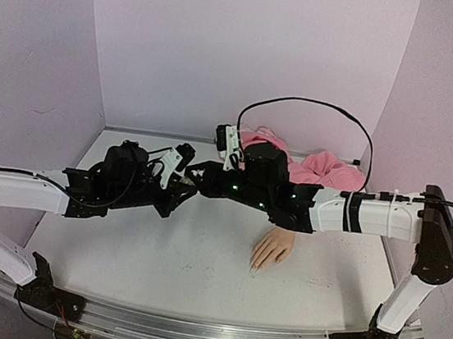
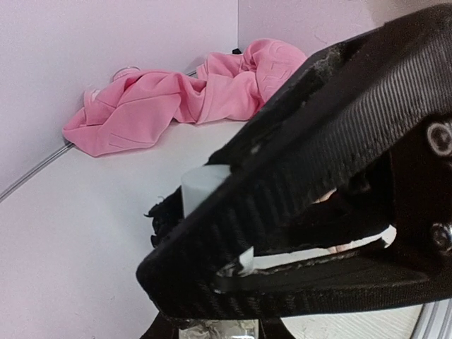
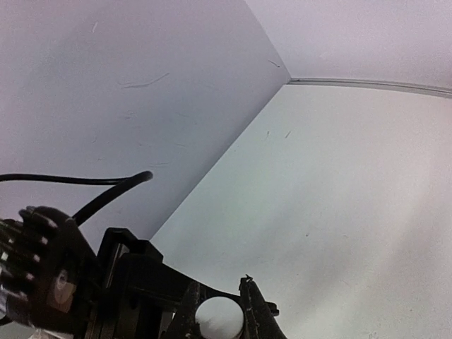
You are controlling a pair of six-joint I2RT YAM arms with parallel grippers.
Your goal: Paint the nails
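**Fingers of both arms clamp one small bottle at mid-table**

Right fingers loom black across the left wrist view, the left ones pressed in on a clear bottle whose glass shows at the bottom edge. Its white cap stands up just behind the upper finger. The right wrist view looks at that cap end-on, a pale disc pinched between the right fingers, one finger touching it on each side.

From above, the two arms reach in from opposite sides and meet tip to tip over the middle of the table, somewhat left of centre.

A mannequin hand lies flat on the table to the right of that meeting point, well apart from both sets of fingers and nearer the front edge than they are. Its fingertips point toward the front edge. The nails are at those tips, too small in the top view to tell their colour or finish. A pink sleeve runs from the wrist under the right arm and bunches against the back wall.
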